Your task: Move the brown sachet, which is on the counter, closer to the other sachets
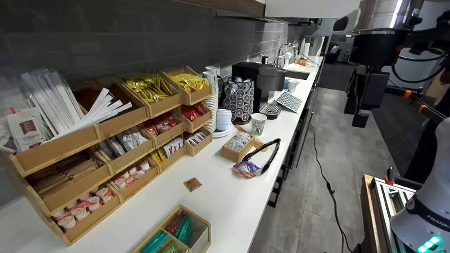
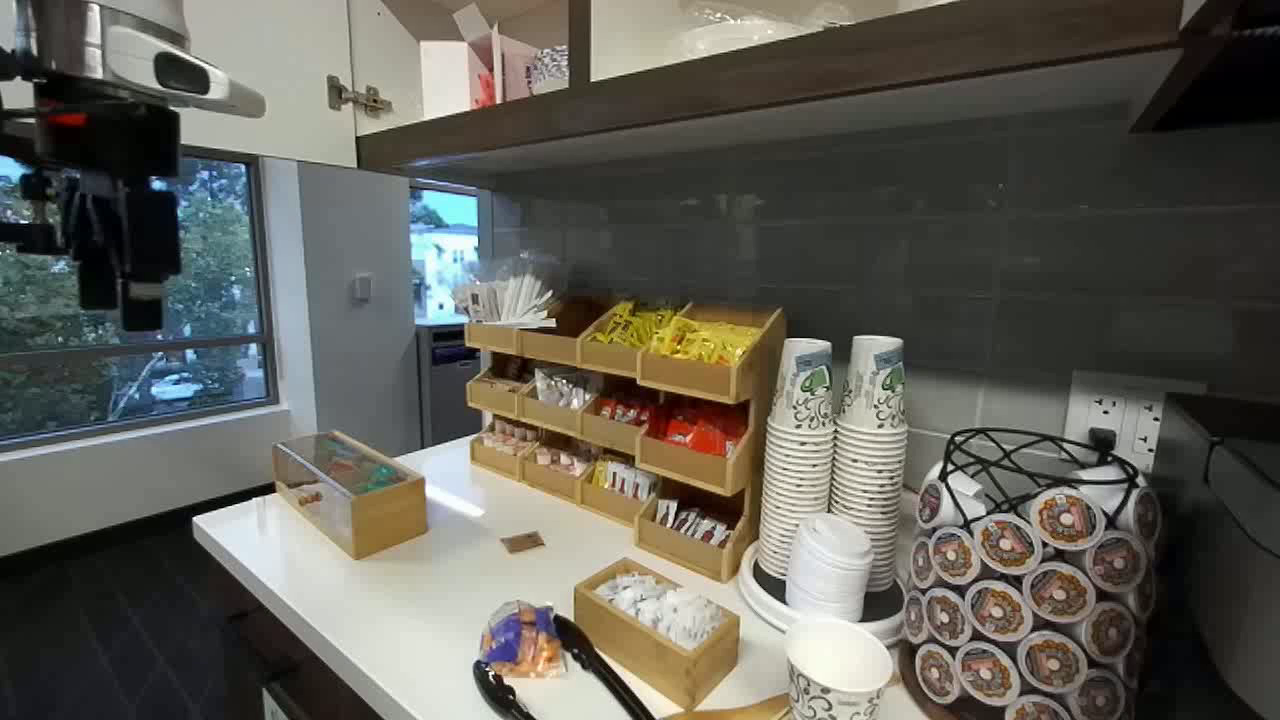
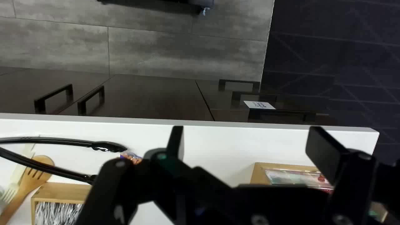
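“FRANKA” on black band (image 1: pixel 429 217), robot arm (image 1: pixel 427 189)

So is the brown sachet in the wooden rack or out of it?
Out: both exterior views show the brown sachet lying on the white counter, apart from the wooden rack.

Black tongs (image 2: pixel 603 666) lay just beside a purple-and-orange bag (image 2: pixel 522 640); paper cups (image 2: pixel 797 465) stood stacked near coffee pods (image 2: pixel 998 607).

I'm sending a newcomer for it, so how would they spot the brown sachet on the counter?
Find the long white counter, then the tiered wooden organizer on it. Look in front of that, between the clear-lidded box and the open wooden box. The brown sachet is the small flat square lying alone, while the other sachets are grouped in compartments.
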